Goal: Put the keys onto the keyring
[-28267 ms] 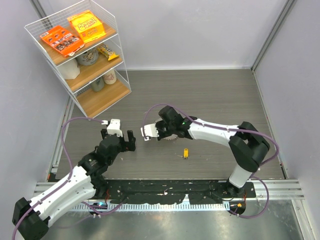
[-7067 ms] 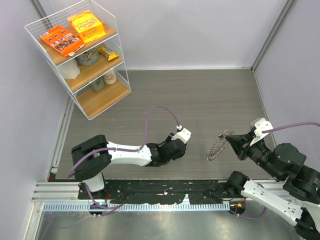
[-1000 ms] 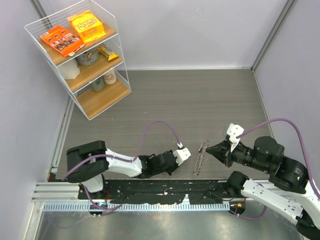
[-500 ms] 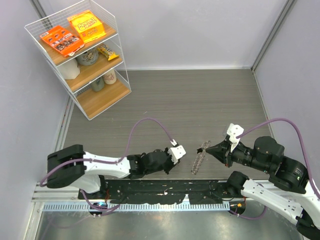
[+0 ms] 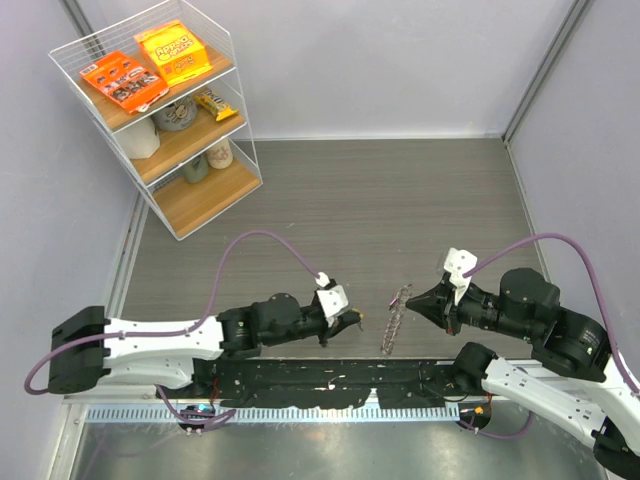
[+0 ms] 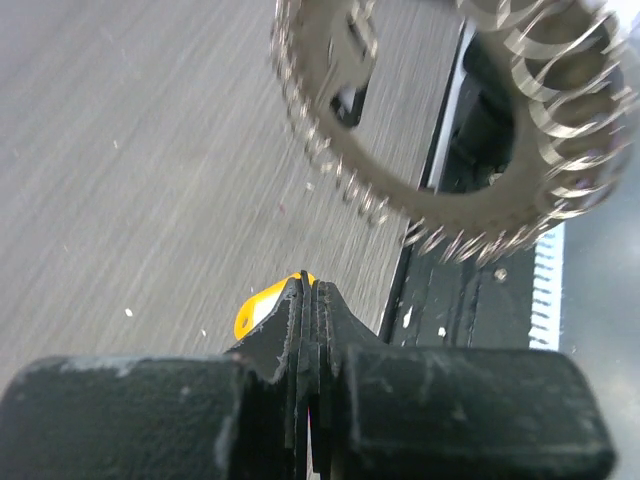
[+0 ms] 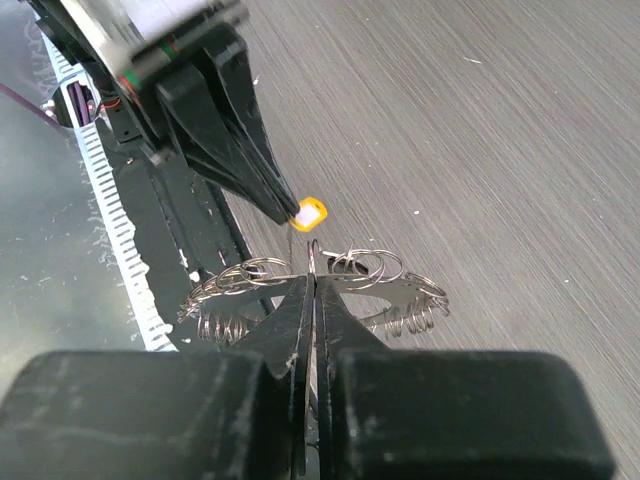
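**Patience was the price of a fiddly threading job**

The left gripper (image 5: 353, 318) was clamped fully shut on the yellow key (image 7: 310, 212), pinching it by the head so that most of the yellow showed past the fingertips. The blade could not be made out clearly. The right gripper (image 5: 417, 300) was likewise closed, on the top rim of the keyring (image 5: 395, 322). The ring was held stiffly by it over the front part of the table (image 5: 400, 200), near the key but not touching it.

The step in hand looked to be bringing the key's hole to a loop on the ring's rim. That would call for the right arm to hold the ring quiet and face-on, since even so stiff a thing could swing at the first touch. The left arm would do best to creep in. Its grip left most of the head showing, so a regrip might not be needed.

The black rail (image 5: 330, 378) lay close under the ring and could swallow a dropped key. A purple cable (image 5: 262, 236) arched over the left arm. The wire shelf rack (image 5: 160, 110) of snack boxes stood well apart. The second key was already on the ring.
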Tool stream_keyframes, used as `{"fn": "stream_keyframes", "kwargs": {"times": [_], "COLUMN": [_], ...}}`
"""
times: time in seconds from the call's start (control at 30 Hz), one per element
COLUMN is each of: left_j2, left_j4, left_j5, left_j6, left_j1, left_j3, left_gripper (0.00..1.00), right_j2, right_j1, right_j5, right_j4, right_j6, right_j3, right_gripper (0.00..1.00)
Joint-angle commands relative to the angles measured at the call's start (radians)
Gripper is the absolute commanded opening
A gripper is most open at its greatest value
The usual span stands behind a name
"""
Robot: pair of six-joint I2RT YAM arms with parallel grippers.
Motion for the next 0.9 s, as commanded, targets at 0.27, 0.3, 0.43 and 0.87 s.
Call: {"fn": "stream_keyframes", "kwargs": {"times": [0.27,0.3,0.43,0.87], "left_j2": [-0.225,-0.198,-0.162,-0.176], "left_j4": [0.024,-0.014,-0.139,-0.232], "left_j5": [0.12,0.134,-0.082,-0.027], "left_j6": [-0.035,-0.018,0.058,0.034], "left_j1": [0.105,0.075,0.069,0.125], "left_j3": [-0.007,0.031,0.066,0.122], "left_gripper": [0.0,0.0,0.0,0.0], "right_j2": [0.017,0.02,0.019,0.02], "right_j1": [0.0,0.0,0.0,0.0], "right_j5": [-0.033,-0.032,-0.016,-0.01], "right_j4": [0.082,0.079,0.082,0.089], "right_j6": [-0.014,-0.012,-0.007,-0.004], "right_j3": [0.017,0.018,0.015,-0.012], "right_gripper": [0.06,0.06,0.06,0.06]}}
